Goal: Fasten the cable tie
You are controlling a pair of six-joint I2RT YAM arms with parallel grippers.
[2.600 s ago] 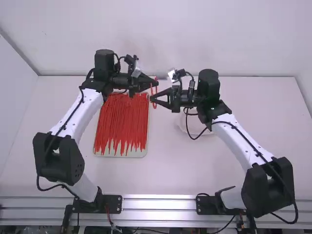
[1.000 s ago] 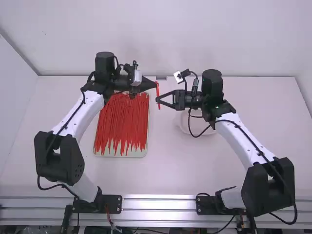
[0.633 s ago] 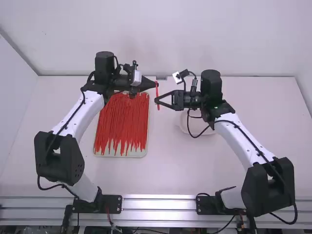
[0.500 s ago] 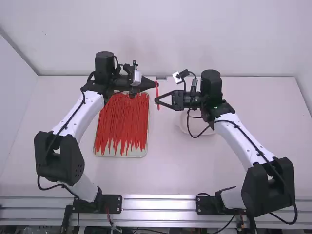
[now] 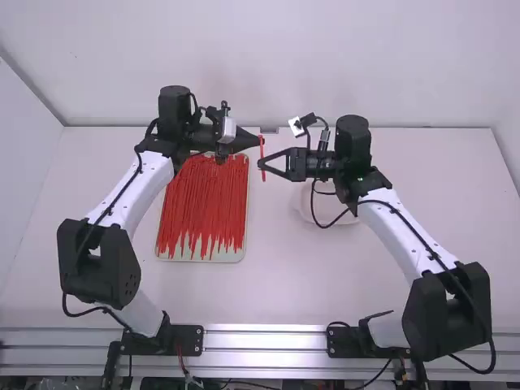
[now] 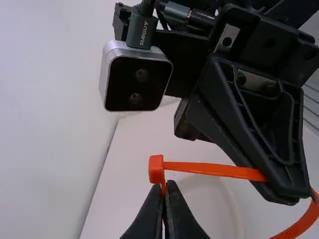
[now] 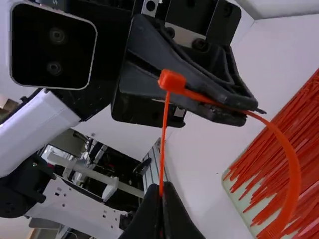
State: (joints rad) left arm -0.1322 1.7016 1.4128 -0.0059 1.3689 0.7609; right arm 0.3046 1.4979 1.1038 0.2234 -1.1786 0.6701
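High view: left hand [image 5: 253, 146] and right hand [image 5: 263, 166] each pinch the red cable tie [image 5: 262, 151] between them.

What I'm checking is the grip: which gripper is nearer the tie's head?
Left. The left gripper pinches the tie right beside its head; the right gripper holds it farther along.

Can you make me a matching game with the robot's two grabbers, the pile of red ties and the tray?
Things:
1. left gripper
2. right gripper
3. pile of red ties
4. tray

States:
a. lies on the table
b. shut on the held cable tie right next to its head
c. lies on the tray
d. shut on the held cable tie's strap, farther from the head

Pairs: 1-b, 2-d, 3-c, 4-a
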